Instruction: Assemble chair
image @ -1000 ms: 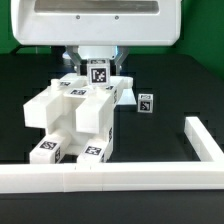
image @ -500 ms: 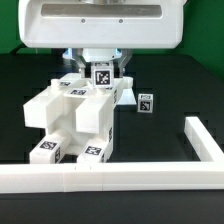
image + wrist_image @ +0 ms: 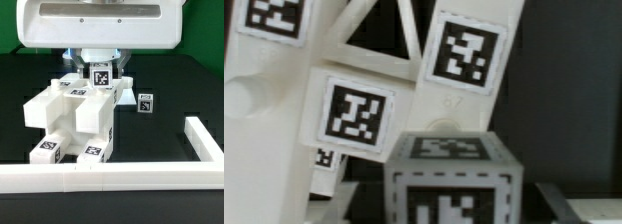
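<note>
Barely anything moves: over the last second the hand [image 3: 101, 78] and its tagged block [image 3: 101, 72] nudge a hair toward the exterior view's right, then sit put. Black bench [image 3: 25, 150] carries everything. Long white L-shaped rail [image 3: 120, 178] runs across the bottom of the exterior view and up its right side. Half-built chair [image 3: 75, 115] sits mid-bench behind the rail, with tags on its near ends. Small loose tagged piece [image 3: 147, 103] lies near it, on the exterior view's right. Hand is pinching the tagged block at the chair's far end, and the wrist view shows the block right up against the chair's tagged bars.
</note>
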Robot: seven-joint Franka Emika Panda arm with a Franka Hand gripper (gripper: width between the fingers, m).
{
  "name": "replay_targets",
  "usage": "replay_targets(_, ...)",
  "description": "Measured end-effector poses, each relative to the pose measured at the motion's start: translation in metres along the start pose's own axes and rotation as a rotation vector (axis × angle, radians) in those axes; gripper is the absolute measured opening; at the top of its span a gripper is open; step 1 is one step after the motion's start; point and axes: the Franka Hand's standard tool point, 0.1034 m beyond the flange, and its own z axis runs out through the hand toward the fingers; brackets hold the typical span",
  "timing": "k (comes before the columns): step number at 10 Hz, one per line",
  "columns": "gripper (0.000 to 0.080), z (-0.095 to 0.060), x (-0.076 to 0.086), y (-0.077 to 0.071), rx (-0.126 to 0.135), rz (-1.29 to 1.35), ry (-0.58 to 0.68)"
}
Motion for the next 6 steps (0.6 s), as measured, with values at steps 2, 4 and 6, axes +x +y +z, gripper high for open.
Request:
replay_targets(2,0.0288,-0.0004,0.0013,0.0009,-0.001,0.001,0.008)
replay_targets(4,0.0288,-0.0006,0.0009,0.0006,-0.001,0.001,0.009)
replay_targets(6,0.0288,-0.0009,-0.0029,0.0006,0.003,0.002,0.006)
